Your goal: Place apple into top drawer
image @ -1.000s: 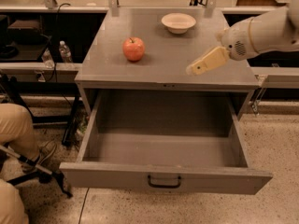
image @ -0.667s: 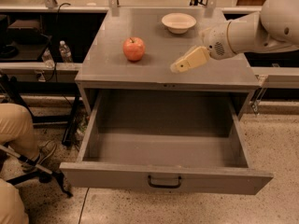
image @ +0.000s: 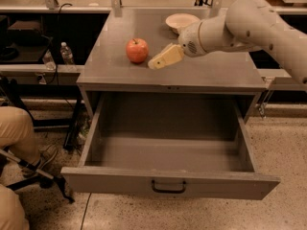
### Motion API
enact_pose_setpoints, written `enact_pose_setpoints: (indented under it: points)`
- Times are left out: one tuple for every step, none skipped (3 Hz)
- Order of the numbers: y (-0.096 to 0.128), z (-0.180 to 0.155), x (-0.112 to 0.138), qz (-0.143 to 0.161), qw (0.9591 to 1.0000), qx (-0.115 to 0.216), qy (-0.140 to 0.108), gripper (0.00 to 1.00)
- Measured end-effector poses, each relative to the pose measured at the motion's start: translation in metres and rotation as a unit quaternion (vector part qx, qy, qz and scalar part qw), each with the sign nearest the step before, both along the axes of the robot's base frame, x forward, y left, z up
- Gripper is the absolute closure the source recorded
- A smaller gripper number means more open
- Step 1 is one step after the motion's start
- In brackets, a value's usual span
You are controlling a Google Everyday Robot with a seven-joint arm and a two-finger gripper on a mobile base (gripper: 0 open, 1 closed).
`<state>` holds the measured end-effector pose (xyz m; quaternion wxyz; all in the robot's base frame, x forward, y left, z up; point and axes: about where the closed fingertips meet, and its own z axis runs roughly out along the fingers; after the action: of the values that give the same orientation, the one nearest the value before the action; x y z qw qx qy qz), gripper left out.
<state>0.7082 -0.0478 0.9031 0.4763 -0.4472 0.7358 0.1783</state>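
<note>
The red-orange apple (image: 137,50) stands on the grey cabinet top (image: 115,68), left of centre. The gripper (image: 156,63) reaches in from the right on the white arm and sits just right of the apple, close to it and low over the top. The top drawer (image: 170,182) is pulled wide open below, its grey inside empty, with a small black handle (image: 169,188) on its front panel.
A cream-white shallow bowl (image: 181,21) sits at the back of the cabinet top, behind the arm. A person's legs (image: 17,143) are at the lower left. A water bottle (image: 67,54) stands on a shelf to the left.
The gripper has moved left across the cabinet top, from right of centre to just beside the apple. The apple and drawer have not moved.
</note>
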Motion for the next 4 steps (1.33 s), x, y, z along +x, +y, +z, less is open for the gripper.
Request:
enact_pose_setpoints:
  points:
    - [0.017, -0.004, 0.014, -0.001, 0.9999, 0.014, 0.007, 0.0]
    - [0.031, -0.007, 0.028, -0.009, 0.9996, 0.024, 0.01, 0.0]
    - [0.044, -0.021, 0.043, -0.019, 0.9995, 0.017, 0.019, 0.0]
    - [0.053, -0.037, 0.062, -0.029, 0.9991, 0.013, 0.028, 0.0]
